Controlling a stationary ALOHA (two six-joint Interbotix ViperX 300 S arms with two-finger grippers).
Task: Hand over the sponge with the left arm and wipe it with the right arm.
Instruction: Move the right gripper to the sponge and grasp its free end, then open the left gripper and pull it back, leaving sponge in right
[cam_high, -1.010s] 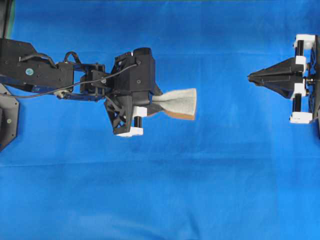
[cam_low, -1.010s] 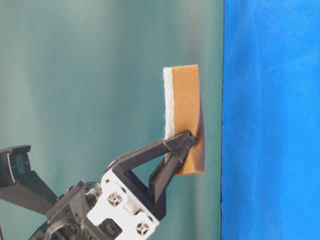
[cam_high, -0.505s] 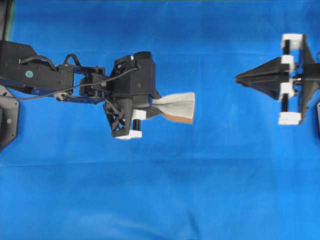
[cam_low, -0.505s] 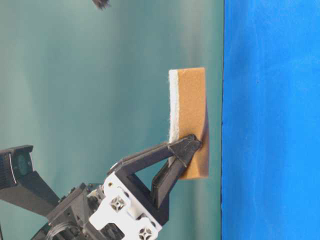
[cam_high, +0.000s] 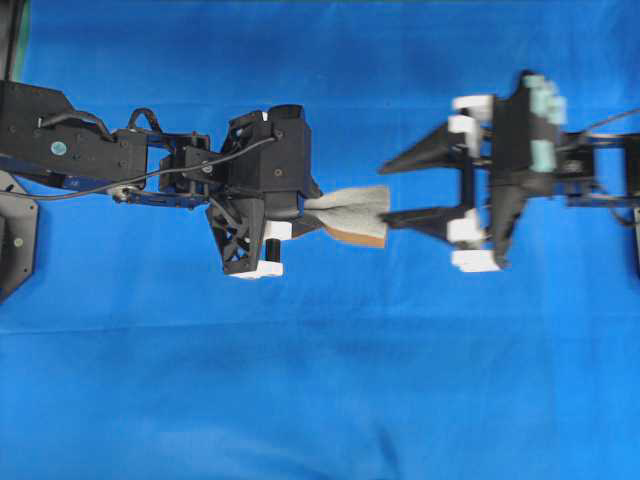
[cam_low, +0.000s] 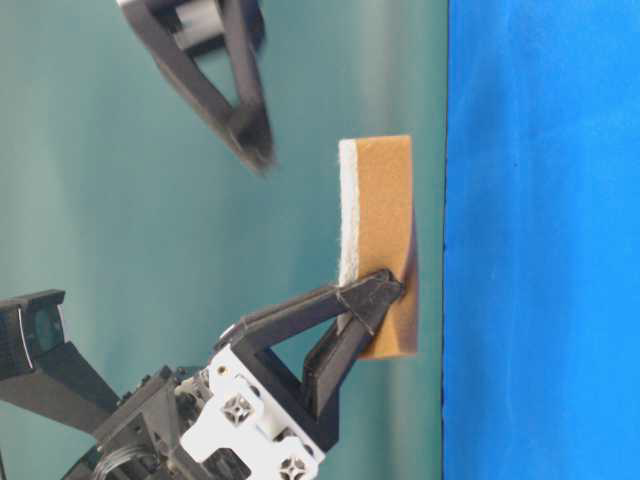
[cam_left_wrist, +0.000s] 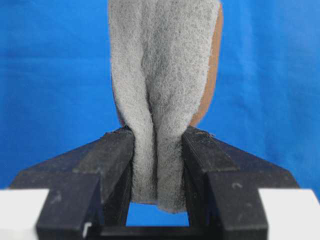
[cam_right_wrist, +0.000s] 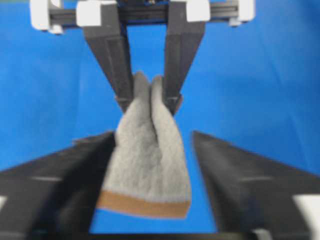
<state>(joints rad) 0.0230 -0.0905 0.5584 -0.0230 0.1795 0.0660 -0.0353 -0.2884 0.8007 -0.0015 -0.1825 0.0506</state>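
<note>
since a second ago my right end effector (cam_high: 388, 192) has swung in from 3 o'clock and spread its fingers wide; they now flank the sponge's free end. my left end effector (cam_high: 312, 208) pinches the sponge (cam_high: 356, 213) at its 9 o'clock end, creasing it, above the blue worktop (cam_high: 320, 380).

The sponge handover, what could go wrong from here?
1. The left hand pinches only the sponge's near end, folding it; a nudge could pull it loose.
2. The open right hand looks offset in the overhead view, one finger beside the sponge's free end, so closing might miss.
</note>
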